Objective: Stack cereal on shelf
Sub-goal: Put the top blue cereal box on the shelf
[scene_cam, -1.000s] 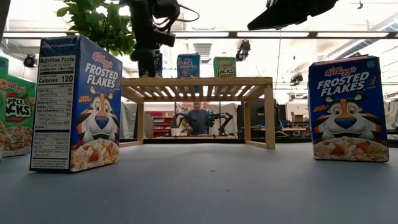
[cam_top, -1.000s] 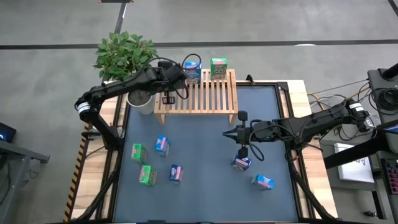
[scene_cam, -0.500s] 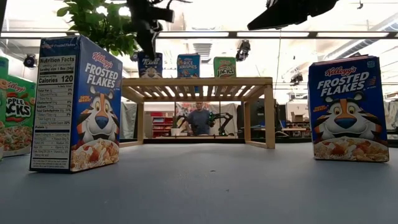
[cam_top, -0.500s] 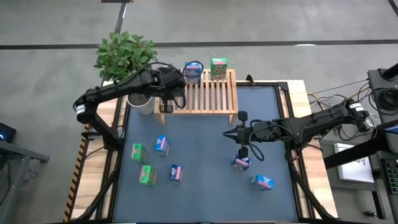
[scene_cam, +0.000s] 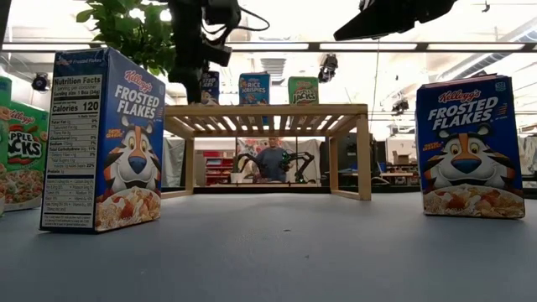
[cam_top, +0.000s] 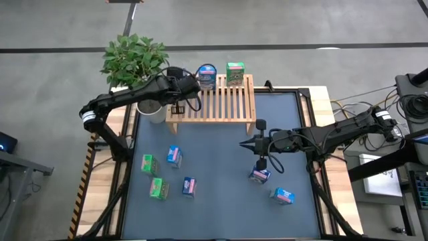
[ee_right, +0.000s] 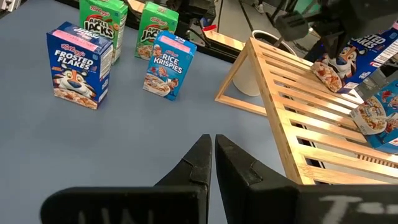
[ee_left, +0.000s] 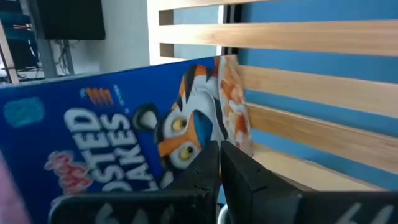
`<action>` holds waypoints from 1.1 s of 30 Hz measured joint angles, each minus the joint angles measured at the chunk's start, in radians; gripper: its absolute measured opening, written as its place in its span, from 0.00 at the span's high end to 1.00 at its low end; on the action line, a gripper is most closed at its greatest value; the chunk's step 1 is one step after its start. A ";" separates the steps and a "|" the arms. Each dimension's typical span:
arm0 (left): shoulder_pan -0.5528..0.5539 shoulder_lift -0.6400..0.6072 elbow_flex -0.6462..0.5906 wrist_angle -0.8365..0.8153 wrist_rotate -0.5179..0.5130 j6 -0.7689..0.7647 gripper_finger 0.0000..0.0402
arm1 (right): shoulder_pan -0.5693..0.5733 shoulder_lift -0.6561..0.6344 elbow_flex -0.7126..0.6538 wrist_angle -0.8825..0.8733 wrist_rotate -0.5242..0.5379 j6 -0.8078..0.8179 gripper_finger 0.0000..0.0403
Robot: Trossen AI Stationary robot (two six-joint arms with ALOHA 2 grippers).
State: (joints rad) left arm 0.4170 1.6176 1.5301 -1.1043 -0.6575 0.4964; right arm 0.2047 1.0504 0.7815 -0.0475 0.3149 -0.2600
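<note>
Cereal boxes (cam_top: 156,188) dot the blue table (cam_top: 221,194); a person (scene_cam: 270,162) sits behind the shelf (cam_top: 221,100); both claws are pinched closed, empty.

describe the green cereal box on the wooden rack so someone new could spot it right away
Find the light slatted wooden rack at the table's far edge, beside the potted green plant. Three small boxes stand along its back edge. The green cereal box is the end one farthest from the plant, and the only green one; its neighbours are blue.
</note>
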 joint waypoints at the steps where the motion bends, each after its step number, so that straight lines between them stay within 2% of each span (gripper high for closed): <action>1: 0.006 0.000 -0.002 0.011 0.000 0.012 1.00 | 0.000 0.000 0.000 0.000 0.000 0.000 0.97; 17: 0.046 0.000 -0.008 0.120 0.007 0.053 1.00 | 0.000 0.000 0.000 0.000 0.000 -0.004 0.97; 33: 0.074 0.000 -0.008 0.147 0.012 -0.005 1.00 | 0.000 0.000 0.000 0.000 0.000 -0.005 0.97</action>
State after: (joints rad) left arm 0.4914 1.6180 1.5223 -0.9569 -0.6453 0.4919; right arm 0.2050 1.0504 0.7815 -0.0475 0.3145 -0.2649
